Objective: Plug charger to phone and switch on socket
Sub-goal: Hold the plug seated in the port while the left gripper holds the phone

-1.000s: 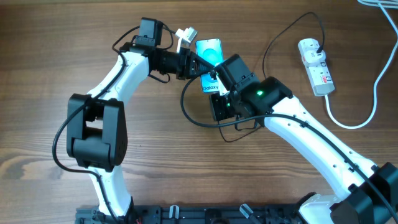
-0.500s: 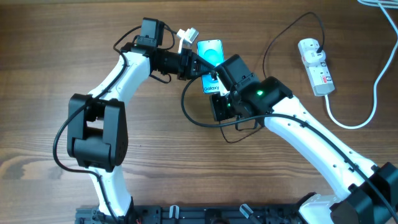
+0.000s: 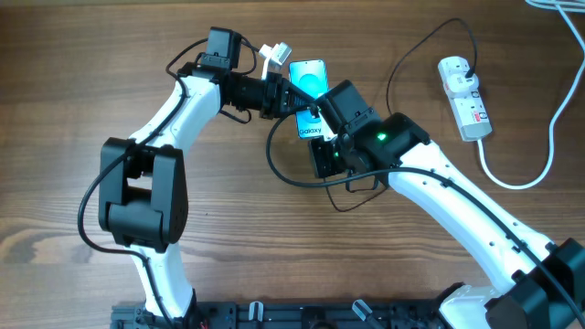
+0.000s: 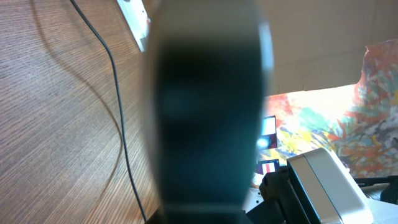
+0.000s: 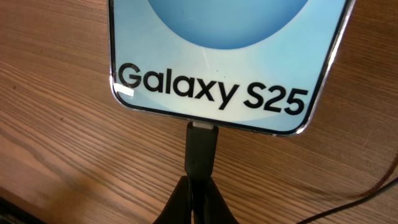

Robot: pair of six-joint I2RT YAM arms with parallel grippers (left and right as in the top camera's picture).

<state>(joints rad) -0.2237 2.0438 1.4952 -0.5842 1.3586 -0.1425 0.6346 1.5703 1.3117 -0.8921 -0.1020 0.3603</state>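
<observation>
Judging from the right wrist view, the charger (image 5: 200, 149) is clamped at its dark plug by the closed right end effector (image 5: 198, 194), and the plug's light metal tip is met by the bottom edge of the phone (image 5: 224, 50), right under the "Galaxy S25" lettering. The plug is lined up with the phone's long axis, so any remaining push is judged to run straight ahead along that axis. How deep the tip is seated cannot be told.

In the overhead view the phone (image 3: 309, 84) is held screen-up above the counter (image 3: 73, 73), between the two arms, with the left end effector (image 3: 289, 94) laid against its left side. That end effector is closed. Its own camera is blocked by a dark blur, so how it grips the phone cannot be made out.

The socket (image 3: 464, 99) is found well apart to the right, its long axis running roughly away from the robot's base. The right arm is clearly the nearer one. Bare counter lies between, crossed only by the thin black cable, while the white cord (image 3: 539, 155) loops beyond the socket's far side
</observation>
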